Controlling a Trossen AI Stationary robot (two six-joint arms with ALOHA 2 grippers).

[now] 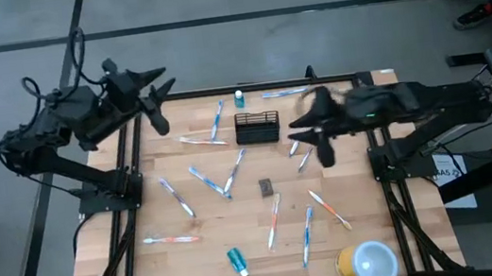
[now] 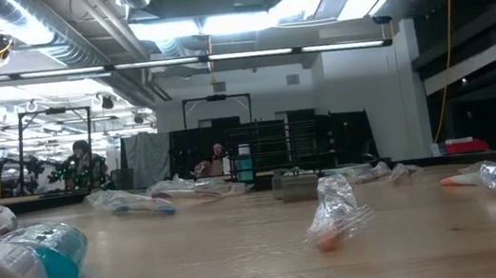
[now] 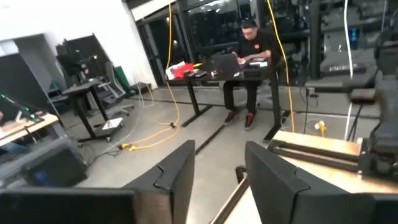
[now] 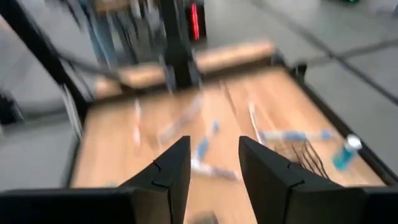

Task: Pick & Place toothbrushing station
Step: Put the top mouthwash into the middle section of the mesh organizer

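1. Wooden table (image 1: pixel 194 250) carried scattered toothbrushes (image 1: pixel 178 197) and a teal tube (image 1: pixel 236 260);
2. left gripper (image 1: pixel 155 85) hovered over the table's far-left corner, fingers (image 3: pixel 177 177) parted with nothing between them; a person (image 3: pixel 249 56) sat at a desk beyond those fingers;
3. right gripper (image 1: pixel 308 139) hung above the table, fingers (image 4: pixel 171 171) spread and empty;
4. yellow cup (image 1: pixel 365 262) stood at the near edge, well apart from both grippers;
5. toothbrushing station (image 1: pixel 257 126), a black mesh holder, sat just beside the right fingers, toward the left arm.
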